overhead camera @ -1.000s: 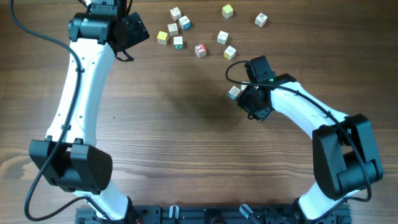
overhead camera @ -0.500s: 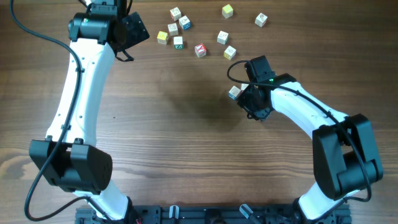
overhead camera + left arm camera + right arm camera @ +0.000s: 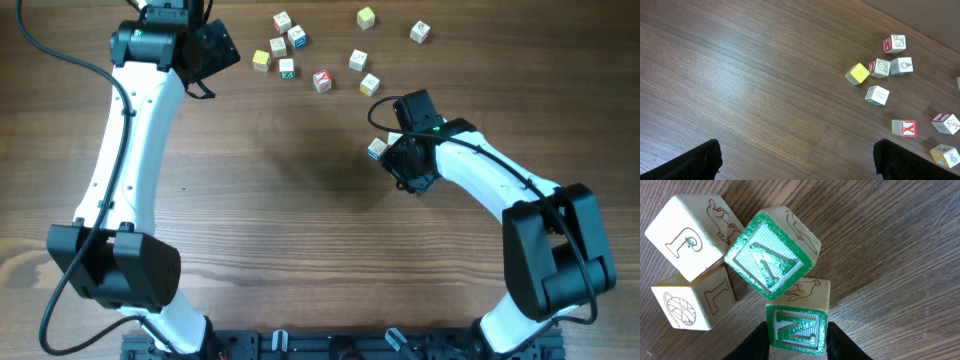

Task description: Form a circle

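While setting a piece into the circle (image 3: 755, 275), looks to be mid-placement rather than off fetching. Grips a green N cube (image 3: 796, 324) with the right pincer (image 3: 796, 340), closed part-way, one finger on each opposite side. Cannot tell whether that cube rests on the bench (image 3: 900, 280) or hangs just above it.

Finds the circle right of centre on that bench, directly under the right pincer and so mostly hidden from overhead, well apart from the scattered cubes (image 3: 321, 80) along the far edge. Shows four pieces in the right wrist view: the held N cube, a second green-faced cube (image 3: 771, 255) turned askew and right up against it, and a J cube (image 3: 687, 235) and an L cube (image 3: 690, 302) pressed together on the left. Cannot tell where a fifth sits, or whether the ring closes.

Leaves the left pincer (image 3: 212, 46) spread fully wide, holding nothing, near the far edge beside the scattered cubes.

Next, probably: ease the N cube flat against its neighbour, open just enough to let go without nudging the askew cube, and lift straight away. Then check for a gap before fetching another piece.
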Robot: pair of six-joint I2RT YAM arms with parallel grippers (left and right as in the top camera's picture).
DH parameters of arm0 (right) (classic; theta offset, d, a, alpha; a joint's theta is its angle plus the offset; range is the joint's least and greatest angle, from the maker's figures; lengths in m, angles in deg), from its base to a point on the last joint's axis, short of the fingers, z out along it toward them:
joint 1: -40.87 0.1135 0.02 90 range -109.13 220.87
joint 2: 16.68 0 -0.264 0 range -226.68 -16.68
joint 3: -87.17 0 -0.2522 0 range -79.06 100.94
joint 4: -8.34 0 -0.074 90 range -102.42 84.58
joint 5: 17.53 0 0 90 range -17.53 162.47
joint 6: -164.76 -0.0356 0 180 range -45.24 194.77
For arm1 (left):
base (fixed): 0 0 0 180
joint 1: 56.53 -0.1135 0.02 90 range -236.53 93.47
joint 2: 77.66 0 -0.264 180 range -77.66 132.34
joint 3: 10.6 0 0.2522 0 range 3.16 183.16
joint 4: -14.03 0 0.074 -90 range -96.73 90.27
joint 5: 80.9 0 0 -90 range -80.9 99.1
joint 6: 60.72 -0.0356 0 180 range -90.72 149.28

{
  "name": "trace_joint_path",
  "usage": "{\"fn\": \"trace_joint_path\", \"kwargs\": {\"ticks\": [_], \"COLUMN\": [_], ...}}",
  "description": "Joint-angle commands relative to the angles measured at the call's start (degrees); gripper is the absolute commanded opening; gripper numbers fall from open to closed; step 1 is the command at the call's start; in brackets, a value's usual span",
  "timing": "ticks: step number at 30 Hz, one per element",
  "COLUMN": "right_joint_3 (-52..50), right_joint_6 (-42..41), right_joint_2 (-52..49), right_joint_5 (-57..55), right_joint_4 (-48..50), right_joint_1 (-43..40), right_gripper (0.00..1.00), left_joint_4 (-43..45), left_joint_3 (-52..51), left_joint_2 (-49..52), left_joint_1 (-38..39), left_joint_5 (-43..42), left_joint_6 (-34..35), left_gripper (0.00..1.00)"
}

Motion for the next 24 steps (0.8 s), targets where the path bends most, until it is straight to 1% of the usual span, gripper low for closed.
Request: {"fn": "trace_joint_path", "kwargs": {"ticks": [1, 8, 9, 14, 18, 21, 24], "right_joint_3": [-0.5, -0.5, -0.5, -0.5, -0.5, -0.5, -0.5], "right_joint_6": [-2.4, -3.4, -3.4, -3.3, -3.2, -3.2, -2.1], "right_joint_2": [-0.7, -0.7, -0.7, -0.7, -0.7, -0.7, -0.7], "right_joint_5": [-0.9, -0.9, -0.9, 0.5, 1.4, 3.1, 5.0], "right_joint_4": [0.4, 0.6, 0.7, 1.3, 1.6, 1.6, 1.6], "right_joint_1": [0.2, 0.2, 0.2, 0.2, 0.2, 0.2, 0.2], "right_gripper": [0.38, 0.38, 0.44, 0.50, 0.67, 0.74, 0.78], "left_joint_4": [0.0, 0.0, 0.0, 0.0, 0.0, 0.0, 0.0], "left_joint_3": [1.0, 1.0, 1.0, 1.0, 1.0, 1.0, 1.0], "left_joint_2": [-1.3, -1.3, -1.3, -1.3, -1.3, -1.3, -1.3], "left_joint_1": [-0.1, -0.1, -0.1, -0.1, -0.1, -0.1, -0.1], "left_joint_5": [-0.3, -0.3, -0.3, -0.3, -0.3, -0.3, -0.3], "left_joint_6": [0.8, 0.8, 0.8, 0.8, 0.8, 0.8, 0.8], "left_gripper": [1.00, 1.00, 1.00, 1.00, 1.00, 1.00, 1.00]}}
